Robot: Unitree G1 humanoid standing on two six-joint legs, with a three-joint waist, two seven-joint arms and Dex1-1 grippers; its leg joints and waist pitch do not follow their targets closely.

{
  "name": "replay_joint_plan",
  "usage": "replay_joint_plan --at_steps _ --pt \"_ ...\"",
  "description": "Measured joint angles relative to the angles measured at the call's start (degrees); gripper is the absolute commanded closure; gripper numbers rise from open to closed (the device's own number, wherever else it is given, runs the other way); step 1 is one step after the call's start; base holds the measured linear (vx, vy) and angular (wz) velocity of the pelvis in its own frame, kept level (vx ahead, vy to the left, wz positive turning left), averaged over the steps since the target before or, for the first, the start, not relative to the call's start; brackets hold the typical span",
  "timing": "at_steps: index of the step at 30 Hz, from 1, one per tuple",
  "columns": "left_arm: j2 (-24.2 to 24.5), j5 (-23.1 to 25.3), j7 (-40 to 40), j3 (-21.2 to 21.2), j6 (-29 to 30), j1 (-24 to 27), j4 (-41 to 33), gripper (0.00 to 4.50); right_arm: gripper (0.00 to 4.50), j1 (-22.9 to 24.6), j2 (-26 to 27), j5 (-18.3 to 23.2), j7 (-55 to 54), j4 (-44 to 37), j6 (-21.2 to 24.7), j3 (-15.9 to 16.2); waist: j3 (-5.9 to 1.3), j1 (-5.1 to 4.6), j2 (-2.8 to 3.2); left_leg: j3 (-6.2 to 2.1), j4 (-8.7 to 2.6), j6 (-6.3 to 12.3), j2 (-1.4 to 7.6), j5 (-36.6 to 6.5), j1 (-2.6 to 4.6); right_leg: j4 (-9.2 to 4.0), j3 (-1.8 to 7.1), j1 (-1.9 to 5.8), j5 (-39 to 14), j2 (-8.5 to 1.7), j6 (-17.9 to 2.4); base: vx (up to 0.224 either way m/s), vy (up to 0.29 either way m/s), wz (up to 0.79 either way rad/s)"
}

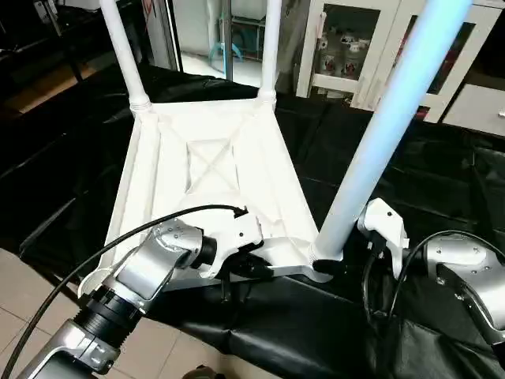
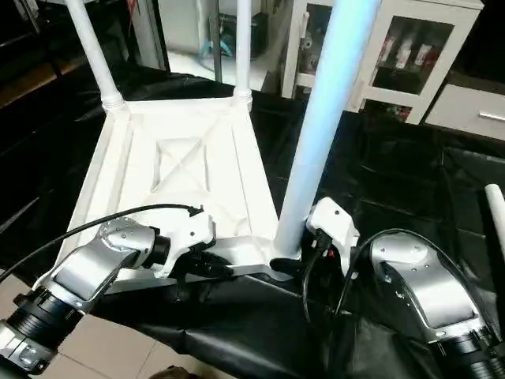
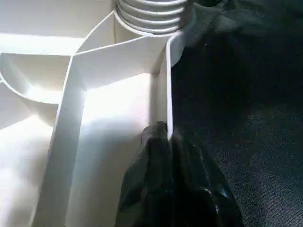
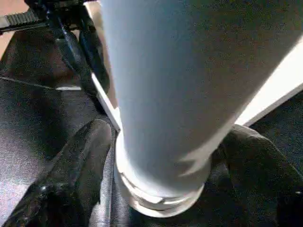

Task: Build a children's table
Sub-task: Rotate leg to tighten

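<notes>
The children's table top [image 1: 213, 158] lies upside down, its X-ribbed underside facing up. Two white legs [image 1: 122, 47] [image 1: 271, 47] stand in its far corner sockets. A third leg [image 1: 387, 126] rises, leaning slightly, from the near right socket. My right gripper [image 4: 165, 156] is open around this leg's flared base, with one black finger [image 4: 80, 161] standing off it by a dark gap. My left gripper [image 3: 161, 135] is shut on the thin rim wall of the top's near edge, close to the same corner [image 1: 252, 267].
The black-draped work table [image 1: 410, 174] carries everything, and its near edge drops to tiled floor [image 1: 24, 292] at the left. Another white tube [image 2: 495, 209] lies on the cloth at the far right. White glass-door cabinets [image 1: 347, 47] stand behind. A black cable [image 1: 118, 237] arcs over my left forearm.
</notes>
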Motion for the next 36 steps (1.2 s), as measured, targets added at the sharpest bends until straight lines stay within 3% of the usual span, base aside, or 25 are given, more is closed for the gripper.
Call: replay_joint_plan --at_steps 2,13,27,29,32,36 --pt "0.00 0.00 0.00 0.01 0.00 0.00 0.00 4.50 1.14 0.03 0.27 0.00 0.03 0.00 0.01 0.28 0.00 -0.01 0.00 0.00 0.00 0.00 0.00 0.00 0.01 0.01 0.00 0.00 0.00 0.00 0.00 0.000 0.000 0.00" --pt "0.23 0.00 -0.57 0.02 0.01 0.00 -0.01 4.50 1.85 -0.05 0.57 -0.18 0.02 0.09 0.08 0.42 0.00 0.00 0.00 0.00 0.00 0.00 0.00 0.00 0.01 0.01 0.00 0.01 -0.01 0.00 0.01 0.000 0.000 0.00" --pt "0.28 0.01 -0.74 0.18 0.77 0.07 -0.18 4.50 1.89 -0.06 1.26 -0.53 -0.30 0.56 -0.01 0.30 -0.01 -0.15 -0.01 0.00 0.00 -0.01 0.00 0.01 0.08 0.04 0.00 0.06 -0.01 0.00 0.01 0.000 0.000 0.00" --pt "-1.32 0.53 2.16 1.79 1.48 -0.32 1.94 4.50 1.89 -1.10 5.93 -1.25 -5.48 3.86 -0.04 -0.97 -0.07 -0.64 -0.13 0.00 0.00 -0.04 0.00 0.02 0.26 0.08 0.00 0.16 0.01 0.00 -0.02 0.000 0.000 0.00" --pt "-4.32 1.03 6.93 3.39 2.36 -2.13 5.55 4.50 1.90 -3.06 11.77 -2.07 -14.57 8.09 0.42 -2.91 -0.04 -2.34 -0.08 -0.01 0.07 -0.06 0.00 0.04 0.28 0.04 0.00 0.08 -0.11 -0.02 0.18 0.000 0.000 0.00" --pt "-7.93 1.72 11.50 4.01 2.43 -3.45 8.53 4.50 1.91 -4.16 15.60 -2.48 -21.82 10.64 0.73 -4.99 -0.05 -3.50 -0.12 -0.01 0.10 -0.06 0.00 0.04 0.33 0.04 0.00 0.02 -0.08 -0.02 0.14 0.000 0.000 0.00"
